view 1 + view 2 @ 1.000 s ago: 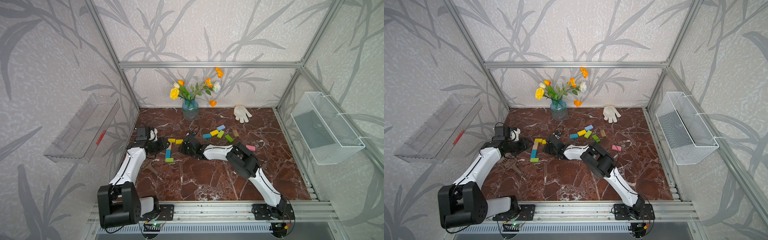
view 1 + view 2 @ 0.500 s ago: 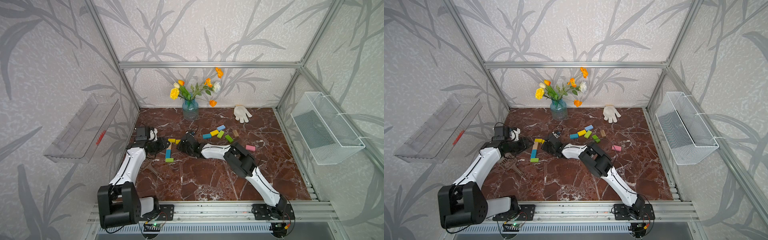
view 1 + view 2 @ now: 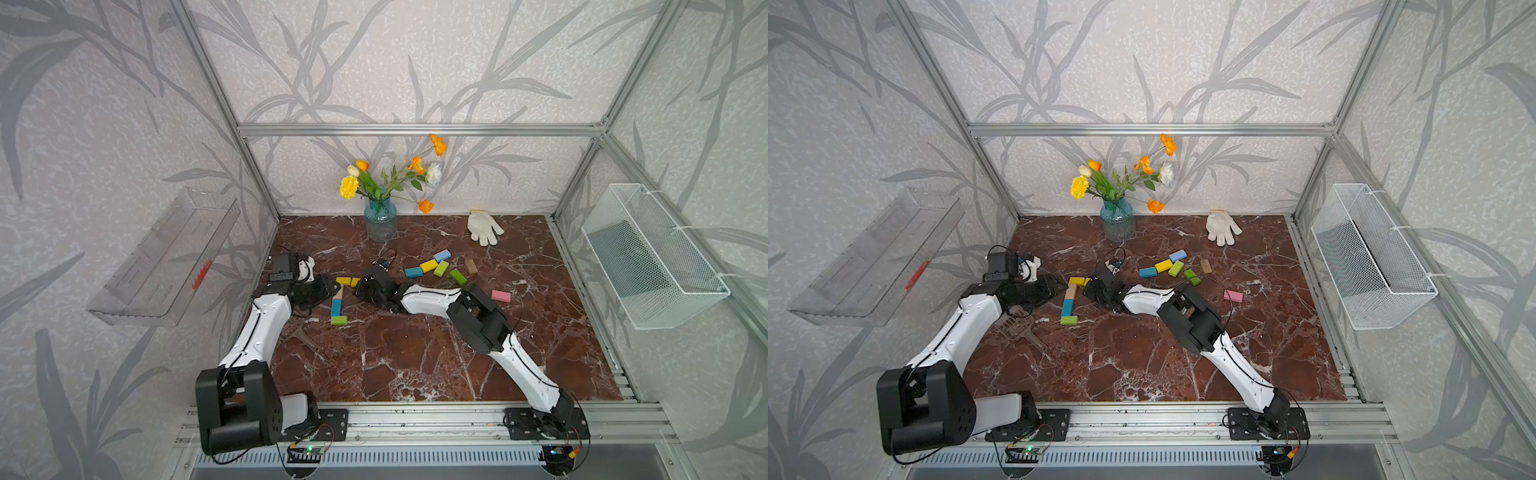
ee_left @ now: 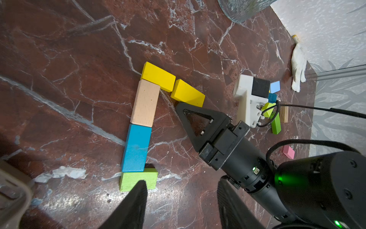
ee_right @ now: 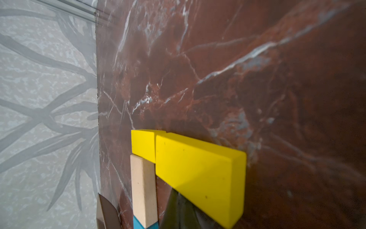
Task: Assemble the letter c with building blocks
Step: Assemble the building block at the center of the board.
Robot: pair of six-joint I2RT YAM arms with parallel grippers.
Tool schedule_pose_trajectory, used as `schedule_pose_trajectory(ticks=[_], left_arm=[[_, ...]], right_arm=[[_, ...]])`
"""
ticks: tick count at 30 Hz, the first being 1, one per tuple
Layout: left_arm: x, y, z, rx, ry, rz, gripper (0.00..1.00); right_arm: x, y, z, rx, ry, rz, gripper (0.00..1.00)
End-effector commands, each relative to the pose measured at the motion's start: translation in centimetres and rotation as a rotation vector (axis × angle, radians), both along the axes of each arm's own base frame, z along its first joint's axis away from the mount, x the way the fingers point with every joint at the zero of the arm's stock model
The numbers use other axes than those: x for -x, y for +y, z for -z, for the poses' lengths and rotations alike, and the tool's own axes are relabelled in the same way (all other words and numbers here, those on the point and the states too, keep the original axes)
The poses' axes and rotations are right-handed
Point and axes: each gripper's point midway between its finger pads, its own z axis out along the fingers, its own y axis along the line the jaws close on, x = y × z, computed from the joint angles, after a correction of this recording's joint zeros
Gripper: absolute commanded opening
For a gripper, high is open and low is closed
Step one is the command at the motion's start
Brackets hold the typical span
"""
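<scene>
My right gripper [image 4: 179,106] is closed tight and holds nothing. Its tip stands just beside the long edge of a flat yellow wooden block [image 4: 187,92], on the inner side of the letter c [image 3: 336,306]. The letter has a second yellow block [image 4: 158,76] at the corner. From it a plain tan block [image 4: 145,103] and a blue block [image 4: 136,147] go in one line, with a green block [image 4: 138,178] laid across the end. My left gripper [image 4: 182,200] stands open and empty near the green block. The spare coloured blocks [image 3: 429,265] lie well apart, beyond my right arm.

There are twelve building blocks [image 3: 429,265]: three yellow, three green, three blue, two plain wood and one pink. One glove [image 3: 483,226], one vase [image 3: 380,224]
</scene>
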Motion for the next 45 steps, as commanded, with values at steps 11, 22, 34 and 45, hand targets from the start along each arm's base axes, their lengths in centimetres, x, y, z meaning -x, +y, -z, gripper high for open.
schedule_pose_trajectory(ticks=[11,22,34,45], left_arm=[[-0.7,0.2,-0.6,0.013,-0.023,0.003,0.58],[-0.7,0.4,-0.6,0.017,-0.022,-0.002,0.58],[-0.7,0.5,-0.5,0.016,-0.018,-0.004,0.58],[-0.7,0.6,0.0,0.019,0.010,0.002,0.58]], right_arm=[[0.4,-1.9,2.3,0.072,0.038,0.004,0.02],[2.7,-5.4,0.3,0.162,0.036,-0.018,0.03],[3.0,-8.5,-4.4,0.371,-0.171,-0.371,0.41],[1.6,-8.8,-7.4,0.405,-0.346,-0.711,0.65]])
